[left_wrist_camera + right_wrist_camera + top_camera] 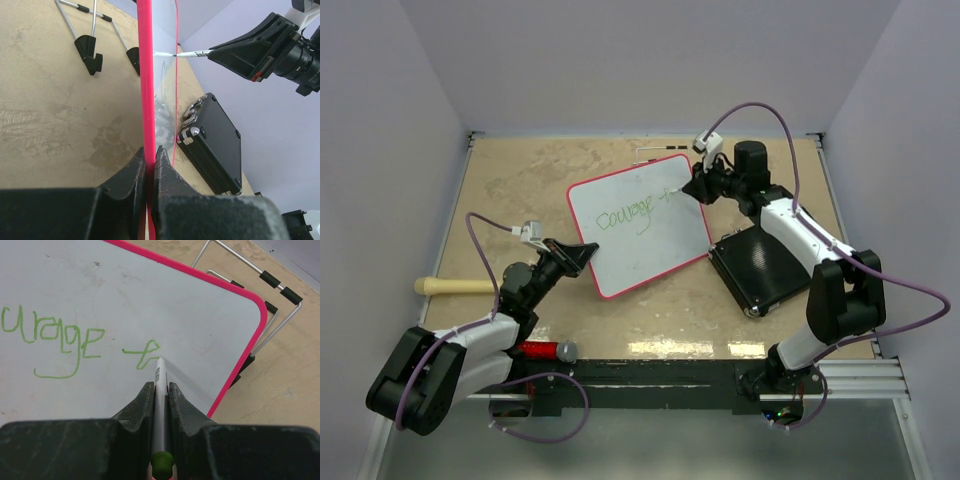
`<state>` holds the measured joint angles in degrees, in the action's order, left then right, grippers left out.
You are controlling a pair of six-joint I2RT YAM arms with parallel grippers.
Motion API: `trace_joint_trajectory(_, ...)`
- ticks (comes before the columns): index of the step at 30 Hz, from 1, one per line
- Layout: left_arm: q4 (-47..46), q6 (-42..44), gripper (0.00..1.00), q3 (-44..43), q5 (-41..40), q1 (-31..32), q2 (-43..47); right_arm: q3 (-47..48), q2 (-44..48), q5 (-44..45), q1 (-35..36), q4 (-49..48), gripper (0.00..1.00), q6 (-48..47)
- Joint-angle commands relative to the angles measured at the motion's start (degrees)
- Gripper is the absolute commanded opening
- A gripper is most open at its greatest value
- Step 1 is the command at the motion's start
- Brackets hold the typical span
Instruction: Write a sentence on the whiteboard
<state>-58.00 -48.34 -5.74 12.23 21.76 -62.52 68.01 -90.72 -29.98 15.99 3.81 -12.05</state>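
Note:
The whiteboard (645,240), white with a red rim, lies tilted at the middle of the table with green writing (625,217) on it. My left gripper (582,252) is shut on the rim of its near-left edge; in the left wrist view the rim (145,75) runs edge-on between the jaws of that gripper (150,160). My right gripper (698,188) is shut on a white marker (159,385) with a green end. The marker's tip touches the board (150,290) just right of the word ending "urage" (55,337), at a fresh green stroke (142,352).
A black case (760,265) lies right of the board, close to its edge. The board's wire stand (270,285) sticks out behind its far corner. A pale cylinder (450,286) lies at the left and a red cylinder (540,350) near the front rail.

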Motion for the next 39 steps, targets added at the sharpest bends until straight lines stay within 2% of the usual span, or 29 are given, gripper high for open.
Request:
trace_joint_trajectory(1,2.8,8.7,0.0,0.6,3.9,0.5,-1.2,2.0,0.4,2.7,-0.8,-1.8,0.0,0.6)
trace_joint_trajectory(11,2.7,8.7,0.0,0.7,4.0,0.5,-1.3,0.1,1.1,-1.9,-0.9,2.1,0.0,-2.7)
trace_joint_trajectory(20,2.5,8.6,0.0,0.8,4.2,0.5,-1.5,1.5,0.6,-5.5,-0.6,1.6,0.0,-1.2)
trace_joint_trajectory(27,2.5,8.6,0.0,0.8,4.1,0.5,-1.3,4.0,-1.1,-5.0,-0.6,0.8,0.0,0.6)
trace_joint_trajectory(32,2.6,8.7,0.0,0.9,4.0,0.5,-1.5,3.7,-0.8,-0.8,-0.8,0.4,0.0,0.8)
trace_joint_trajectory(39,2.6,8.7,0.0,1.0,4.0,0.5,-1.5,1.6,2.7,-3.8,-2.6,0.1,0.0,0.0)
